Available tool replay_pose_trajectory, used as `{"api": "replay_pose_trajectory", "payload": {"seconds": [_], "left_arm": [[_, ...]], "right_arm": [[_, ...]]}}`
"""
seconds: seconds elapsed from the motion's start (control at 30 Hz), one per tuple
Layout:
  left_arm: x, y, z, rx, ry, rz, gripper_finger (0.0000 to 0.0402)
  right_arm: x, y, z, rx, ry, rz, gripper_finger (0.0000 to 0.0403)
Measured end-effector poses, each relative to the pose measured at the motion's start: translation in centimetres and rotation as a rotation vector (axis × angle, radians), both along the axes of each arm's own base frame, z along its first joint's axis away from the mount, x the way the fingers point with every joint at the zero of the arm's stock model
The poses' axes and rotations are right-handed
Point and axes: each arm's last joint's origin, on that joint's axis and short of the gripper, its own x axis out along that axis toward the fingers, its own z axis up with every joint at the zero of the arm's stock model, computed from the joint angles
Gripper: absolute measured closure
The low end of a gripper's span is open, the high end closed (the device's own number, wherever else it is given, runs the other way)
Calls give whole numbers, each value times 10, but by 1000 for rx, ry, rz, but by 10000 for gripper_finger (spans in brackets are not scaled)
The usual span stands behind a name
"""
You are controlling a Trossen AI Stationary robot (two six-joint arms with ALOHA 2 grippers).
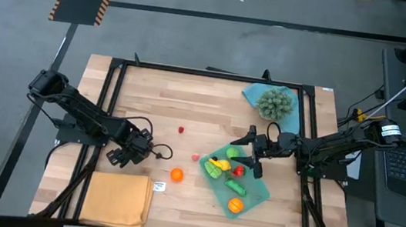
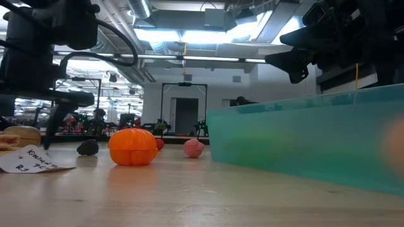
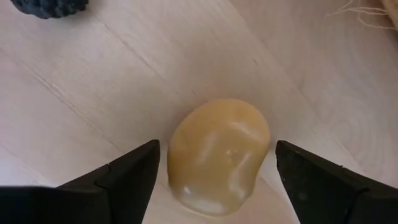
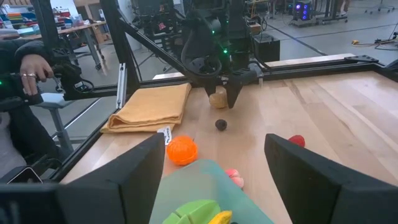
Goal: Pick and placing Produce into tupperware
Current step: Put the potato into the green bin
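Observation:
My left gripper [image 3: 217,149] is open and low over the table, its fingers on either side of a tan produce piece [image 3: 217,155] that lies on the wood; I cannot tell whether they touch it. In the high view this gripper [image 1: 126,154] is just beyond the orange-yellow cloth. My right gripper [image 1: 247,151] is open, hovering over the far end of the teal tupperware [image 1: 255,191], which holds yellow, green, red and orange pieces. Loose on the table lie an orange piece [image 1: 177,175], a pink one [image 1: 195,157], a red one [image 1: 181,130] and a dark one [image 4: 221,124].
An orange-yellow cloth [image 1: 118,200] lies at the near left, a small paper label [image 1: 159,186] beside it. A spiky grey-green ball [image 1: 276,103] sits on a blue cloth [image 1: 253,95] at the far right. A person's hand [image 4: 34,65] shows beyond the table's near edge.

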Motion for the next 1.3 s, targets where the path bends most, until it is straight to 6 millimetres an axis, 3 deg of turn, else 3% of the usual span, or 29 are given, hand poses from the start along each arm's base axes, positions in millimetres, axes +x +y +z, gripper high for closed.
{"api": "replay_pose_trajectory", "payload": {"seconds": [0.6,1.3], "left_arm": [[0,0,0,-3,0,0,211],[4,0,6,33,-44,45,213]], "right_arm": [[0,0,0,-2,0,0,125],[0,0,0,-6,1,0,125]]}}
